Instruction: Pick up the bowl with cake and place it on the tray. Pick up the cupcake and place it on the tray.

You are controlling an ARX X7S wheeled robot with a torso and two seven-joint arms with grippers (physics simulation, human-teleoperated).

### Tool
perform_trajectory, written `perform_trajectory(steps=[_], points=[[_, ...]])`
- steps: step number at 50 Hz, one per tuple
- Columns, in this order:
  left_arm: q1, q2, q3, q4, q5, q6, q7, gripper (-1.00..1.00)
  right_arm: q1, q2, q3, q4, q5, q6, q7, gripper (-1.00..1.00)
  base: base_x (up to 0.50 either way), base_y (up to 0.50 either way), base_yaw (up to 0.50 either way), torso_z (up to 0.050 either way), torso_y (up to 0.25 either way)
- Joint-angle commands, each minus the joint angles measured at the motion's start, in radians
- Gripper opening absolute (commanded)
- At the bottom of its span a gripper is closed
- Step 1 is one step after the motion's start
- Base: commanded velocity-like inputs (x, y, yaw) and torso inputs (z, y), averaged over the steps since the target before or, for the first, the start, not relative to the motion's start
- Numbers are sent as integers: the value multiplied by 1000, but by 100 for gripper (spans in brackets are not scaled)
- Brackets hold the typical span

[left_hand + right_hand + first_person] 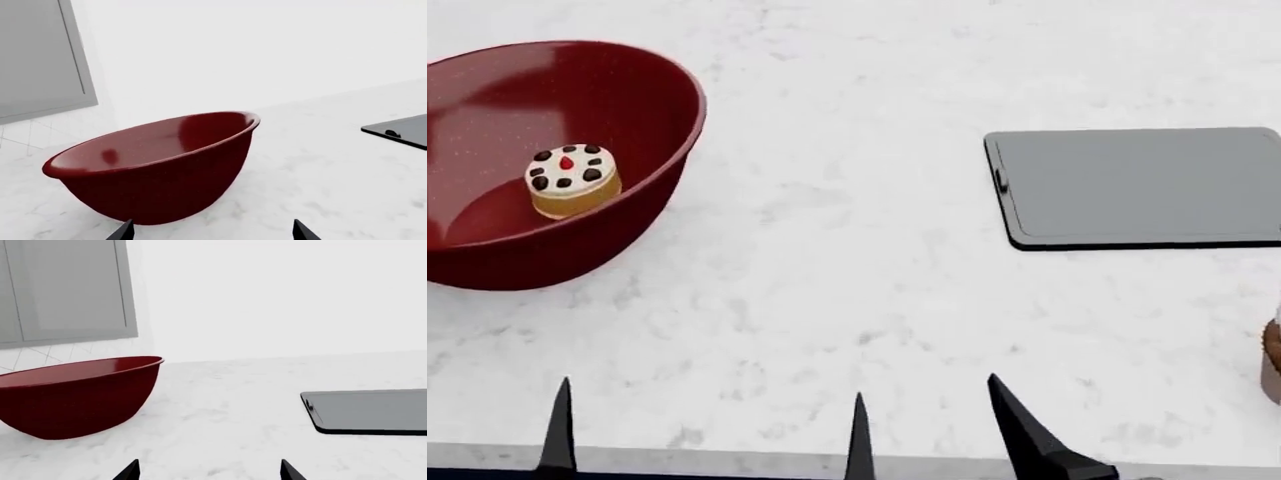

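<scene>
The dark-red bowl [627,150] stands at the counter's left, and the small white-iced cake [571,180] lies inside it. The grey-black tray [1148,185] lies empty at the right. Only a brown sliver of the cupcake [1272,362] shows at the head view's right edge. My left gripper [213,231] is open and empty, low over the counter just in front of the bowl [153,175]. My right gripper [208,470] is open and empty, facing the gap between the bowl [80,395] and the tray [373,410]. Dark fingertips [558,430] show along the head view's bottom.
The white marble counter [854,280] ends in a front edge [761,462] at the bottom of the head view. A grey cabinet door [67,290] and a tiled wall [27,135] stand behind the bowl. The tray's corner [400,131] shows in the left wrist view.
</scene>
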Motion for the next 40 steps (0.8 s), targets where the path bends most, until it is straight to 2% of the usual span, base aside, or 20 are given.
perform_trajectory(steps=[1, 6, 8, 9, 11, 12, 19, 20, 21, 22, 24, 26, 27, 28, 30, 31, 35, 40], points=[[70, -21, 26, 89, 77, 13, -56, 100, -4, 3, 7, 15, 17, -15, 4, 100, 0, 0, 0, 0, 0], [114, -42, 62, 187, 164, 0, -95, 100, -3, 10, 15, 7, 22, -1, 18, 100, 0, 0, 0, 0, 0], [129, -51, 87, 245, 249, -22, -104, 100, -3, 15, 23, -2, 31, 7, 22, 100, 0, 0, 0, 0, 0], [149, -5, 76, 247, 324, 7, -47, 100, 0, 16, 25, -3, 33, 16, 27, 100, 0, 0, 0, 0, 0], [182, 245, -8, 247, 578, 112, 238, 100, 5, 19, 20, -9, 33, 30, 31, 100, 0, 0, 0, 0, 0], [176, 250, -15, 247, 587, 119, 256, 100, 6, 21, 16, -12, 32, 34, 33, 100, 0, 0, 0, 0, 0], [-46, 250, 38, 247, 819, -12, 395, 100, 11, 26, 2, -17, 28, 45, 39, 100, 0, 0, 0, 0, 0], [-94, 250, 77, 247, 900, -56, 454, 100, 13, 26, 1, -17, 31, 47, 39, 100, 0, 0, 0, 0, 0], [-178, 250, 151, 247, 1033, -132, 586, 100, 17, 27, -1, -21, 28, 53, 44, 100, 0, 0, 0, 0, 0], [-223, 250, 175, 247, 1060, -180, 600, 100, 17, 27, -1, -24, 30, 55, 44, 100, 0, 0, 0, 0, 0], [-352, 250, 226, 247, 1150, -306, 702, 100, 19, 29, -5, -28, 28, 57, 47, 100, 0, 0, 0, 0, 0], [-466, 250, 309, 247, 1323, -409, 846, 100, 21, 29, -7, -26, 29, 57, 47, 100, 0, 0, 0, 0, 0], [-462, 250, 293, 247, 1308, -314, 907, 100, 23, 29, -8, -25, 30, 56, 47, 100, 0, 0, 0, 0, 0], [-483, 250, 302, 247, 1348, -344, 896, 100, 26, 29, -8, -24, 32, 59, 47, 100, 0, 0, 0, 0, 0], [-518, 244, 319, 243, 1451, -345, 1021, 100, 32, 30, -12, -25, 33, 64, 49, 100, 0, 0, 0, 0, 0], [-556, 222, 312, 204, 1484, -330, 1020, 100, 34, 31, -15, -26, 33, 66, 49, 100, 0, 0, 0, 0, 0], [-637, 170, 298, 120, 1468, -323, 1087, 100, 34, 33, -16, -19, 37, 60, 46, 100, 0, 0, 0, 0, 0], [-731, 146, 319, 47, 1498, -295, 1266, 100, 36, 35, -20, -25, 37, 64, 52, 100, 0, 0, 0, 0, 0]])
